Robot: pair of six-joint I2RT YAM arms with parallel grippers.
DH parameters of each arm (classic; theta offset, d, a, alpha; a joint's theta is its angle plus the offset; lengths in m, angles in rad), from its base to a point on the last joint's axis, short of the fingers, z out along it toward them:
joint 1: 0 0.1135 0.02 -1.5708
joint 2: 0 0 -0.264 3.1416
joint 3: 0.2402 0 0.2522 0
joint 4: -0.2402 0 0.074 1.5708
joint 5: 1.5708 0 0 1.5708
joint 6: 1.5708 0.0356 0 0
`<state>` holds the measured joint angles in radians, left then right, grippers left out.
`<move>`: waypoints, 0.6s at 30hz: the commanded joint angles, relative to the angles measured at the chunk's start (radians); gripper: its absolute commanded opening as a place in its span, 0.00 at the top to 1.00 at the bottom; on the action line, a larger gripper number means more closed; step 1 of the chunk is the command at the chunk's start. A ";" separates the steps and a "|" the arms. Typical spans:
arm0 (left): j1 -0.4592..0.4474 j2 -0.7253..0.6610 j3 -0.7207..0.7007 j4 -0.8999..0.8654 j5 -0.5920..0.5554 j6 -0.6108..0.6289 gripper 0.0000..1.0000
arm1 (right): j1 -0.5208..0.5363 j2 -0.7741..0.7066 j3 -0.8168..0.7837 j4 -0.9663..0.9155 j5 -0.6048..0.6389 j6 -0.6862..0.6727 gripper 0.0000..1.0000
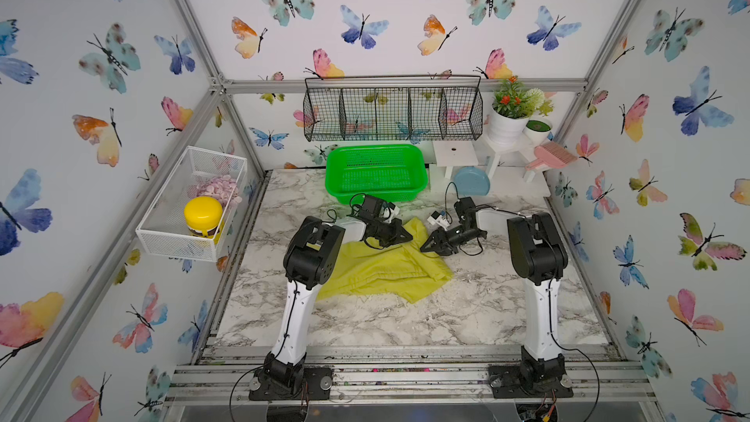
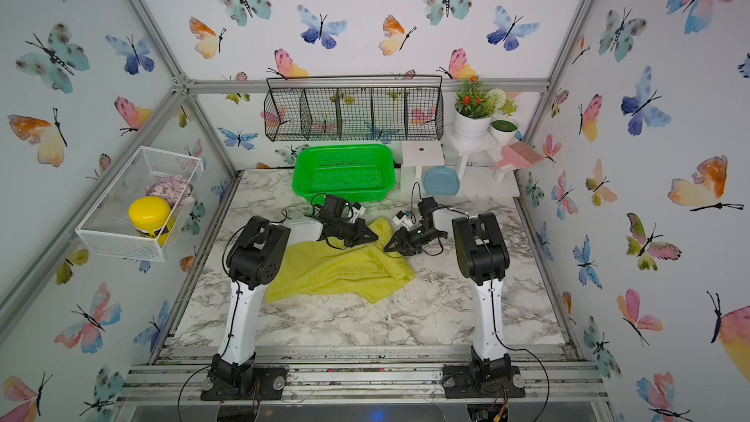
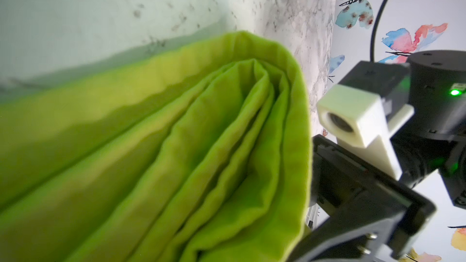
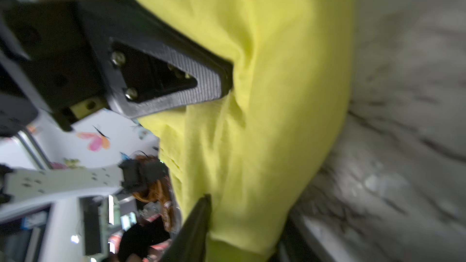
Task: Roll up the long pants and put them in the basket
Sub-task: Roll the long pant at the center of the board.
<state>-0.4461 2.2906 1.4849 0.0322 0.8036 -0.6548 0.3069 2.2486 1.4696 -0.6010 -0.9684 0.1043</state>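
Roll start at the far edge: level both grips before turning

Position. Long pants (image 1: 385,274) lie folded on the desk (image 1: 466,318), left of centre. The near side is flat. The far corner is lifted between the two arms, short of the green basket (image 1: 375,172).

Left gripper (image 1: 407,236). Its fingers (image 4: 201,81) are clenched on the raised far edge, and in the right wrist view the cloth puckers around the tip. The left wrist view shows several layers curled over one another at that edge, so a first turn looks started.

Right gripper (image 1: 425,248). It sits just beside the same corner, pointing into it. One of its fingers (image 4: 201,212) touches the cloth edge. I cannot tell whether the pair is clamped on fabric or only closing near it.

Doing it well, my reading:
- Take all the layers at the right end, not only the top one. Thin cloth slips, and a single layer would peel off the roll.
- Match the left grip's height so the edge stays straight across.
- Turn both wrists together toward the robot and keep the roll low and tight on the desk.
- Uneven pull would skew the roll into a cone.
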 commanded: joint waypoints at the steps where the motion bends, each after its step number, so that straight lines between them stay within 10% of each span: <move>1: 0.005 0.050 -0.006 -0.070 -0.053 0.026 1.00 | 0.046 0.076 -0.039 -0.067 0.126 -0.034 0.81; 4: 0.004 0.042 0.003 -0.077 -0.048 0.036 1.00 | 0.045 0.052 -0.049 -0.058 0.181 -0.018 0.98; 18: 0.015 -0.279 -0.104 -0.073 -0.209 0.208 1.00 | -0.062 -0.211 -0.047 -0.163 0.947 0.115 0.98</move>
<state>-0.4397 2.0827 1.4025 -0.0208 0.6689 -0.5144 0.3050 2.0575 1.4109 -0.6651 -0.4152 0.1909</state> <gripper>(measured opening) 0.038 0.125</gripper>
